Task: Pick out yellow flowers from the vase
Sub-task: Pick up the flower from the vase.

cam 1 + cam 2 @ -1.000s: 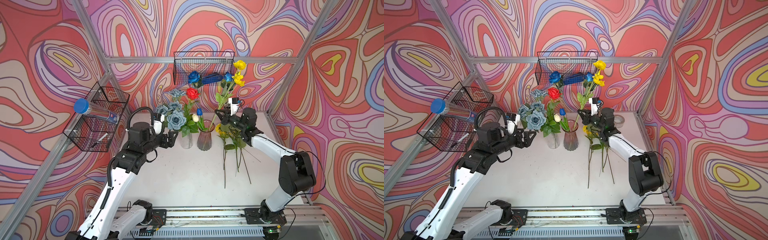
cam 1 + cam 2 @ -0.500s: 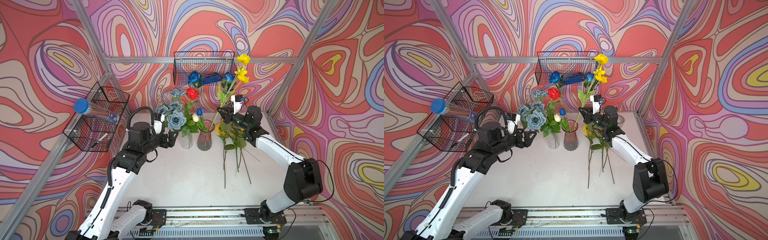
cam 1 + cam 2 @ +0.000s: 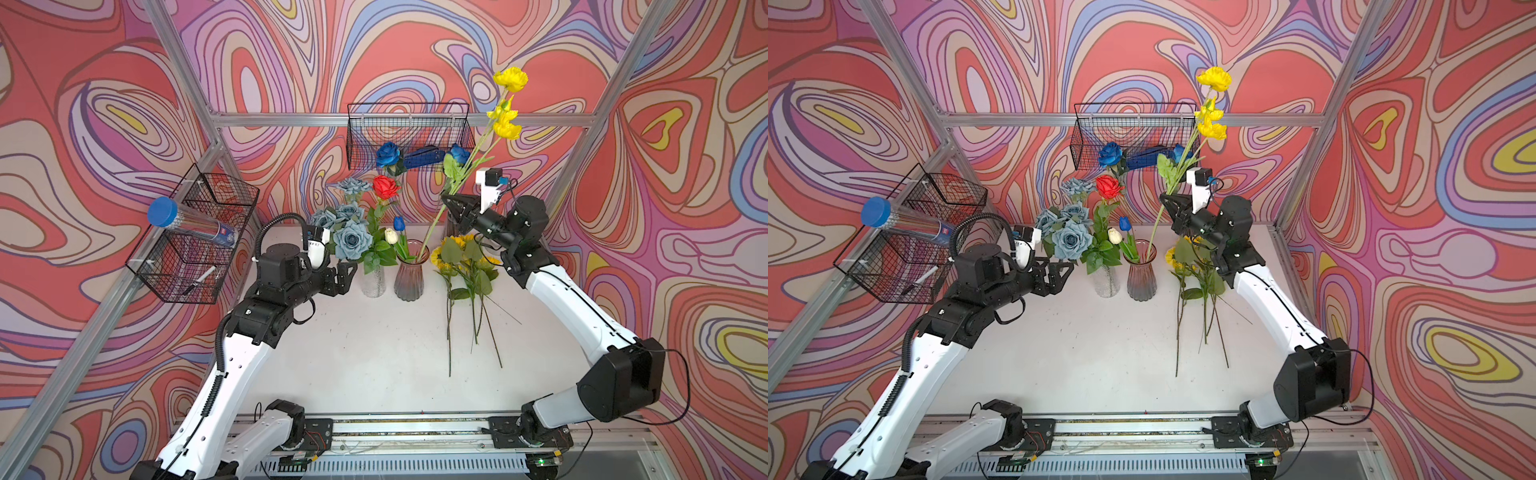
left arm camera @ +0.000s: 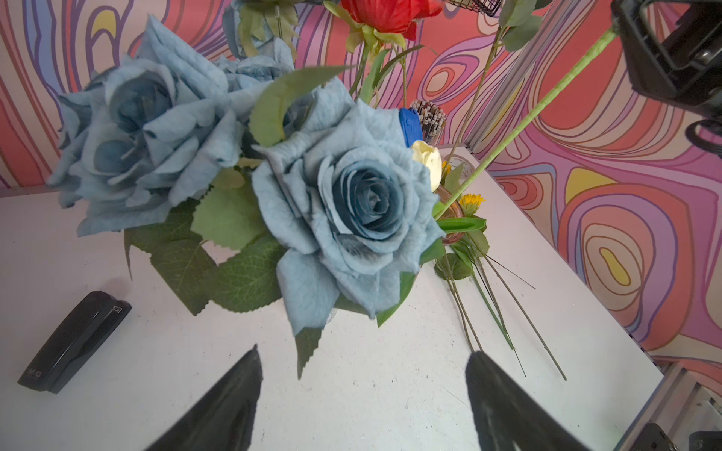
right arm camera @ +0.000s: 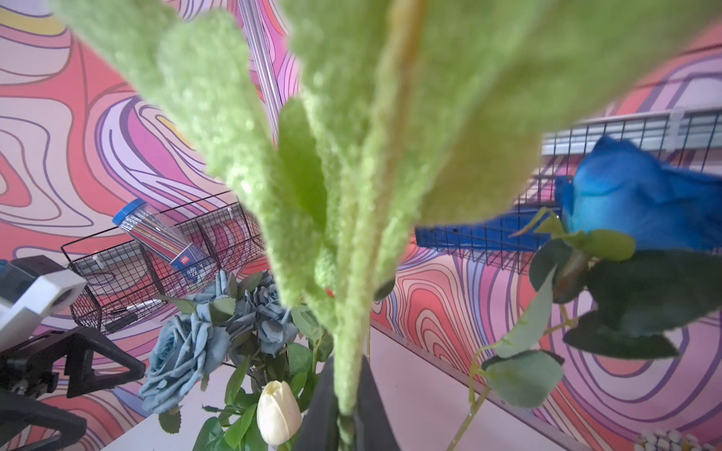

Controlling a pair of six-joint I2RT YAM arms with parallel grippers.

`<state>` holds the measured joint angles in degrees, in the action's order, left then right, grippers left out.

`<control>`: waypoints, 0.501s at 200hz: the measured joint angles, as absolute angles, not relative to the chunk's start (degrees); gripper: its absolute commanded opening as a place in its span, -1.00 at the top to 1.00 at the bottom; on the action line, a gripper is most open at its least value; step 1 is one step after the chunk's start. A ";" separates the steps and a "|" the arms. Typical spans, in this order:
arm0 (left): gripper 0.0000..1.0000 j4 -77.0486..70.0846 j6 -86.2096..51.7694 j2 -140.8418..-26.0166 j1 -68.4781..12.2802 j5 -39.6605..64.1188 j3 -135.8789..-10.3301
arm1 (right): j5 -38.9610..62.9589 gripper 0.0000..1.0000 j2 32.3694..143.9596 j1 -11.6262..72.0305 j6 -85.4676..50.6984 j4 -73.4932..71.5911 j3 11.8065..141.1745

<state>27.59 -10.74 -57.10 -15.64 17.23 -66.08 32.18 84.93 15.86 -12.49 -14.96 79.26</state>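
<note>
Several yellow sunflowers [image 3: 459, 253] are already laid on the table [image 3: 374, 353], right of the tinted vase [image 3: 410, 278]. A tall yellow-headed stem [image 3: 506, 126] is pinched in the closed right gripper [image 3: 448, 201], its foot not yet drawn clear of the vase mouth. The left gripper [image 3: 348, 274] is held wide and empty beside the clear vase [image 3: 373, 284]. No further yellow bloom can be made out in either vase, so this stem is judged the last.

The right jaws, closed on the stem of the yellow flower [image 3: 510, 79], have risen. The blooms above them stand higher against the back wall, and the stem below them is drawn further out of the vase [image 3: 409, 278]. The right arm's elbow [image 3: 623, 382] has swung outward.
</note>
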 measured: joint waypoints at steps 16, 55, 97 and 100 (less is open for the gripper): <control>-0.67 27.59 -10.76 -57.10 -15.64 17.56 -66.11 | 32.40 0.94 84.03 15.86 -11.60 -14.48 80.34; -0.67 27.62 -10.79 -57.10 -15.64 18.26 -66.11 | 32.88 0.96 80.55 15.86 -9.47 -14.06 81.03; -0.67 27.20 -10.79 -57.08 -15.57 20.78 -66.08 | 33.08 1.00 76.44 15.86 -6.72 -14.85 80.62; -0.67 27.14 -10.79 -57.06 -15.57 21.02 -66.11 | 33.08 1.00 76.09 15.86 -6.61 -15.03 80.49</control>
<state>27.14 -10.79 -57.06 -15.57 21.02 -66.11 33.08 76.09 15.86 -6.61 -15.03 80.49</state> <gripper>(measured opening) 0.835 0.089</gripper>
